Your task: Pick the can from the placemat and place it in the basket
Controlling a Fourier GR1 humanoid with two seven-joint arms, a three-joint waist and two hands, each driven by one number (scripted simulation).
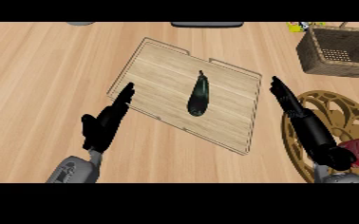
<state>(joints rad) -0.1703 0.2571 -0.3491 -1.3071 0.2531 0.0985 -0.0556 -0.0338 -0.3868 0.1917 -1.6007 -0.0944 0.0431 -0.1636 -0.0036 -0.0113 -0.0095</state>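
A gold openwork placemat lies at the right edge of the counter. On it a dark red can shows only as a small patch, mostly hidden behind my right wrist. My right hand lies over the placemat's left side with its fingers straight, pointing up and to the left, holding nothing. A brown wicker basket stands at the far right. My left hand is open at the lower left, its fingertips at the left edge of a wooden board.
A pale wooden cutting board lies in the middle with a dark green eggplant on it. A yellow item sits left of the basket. A grey object and a dark object show at the far edge.
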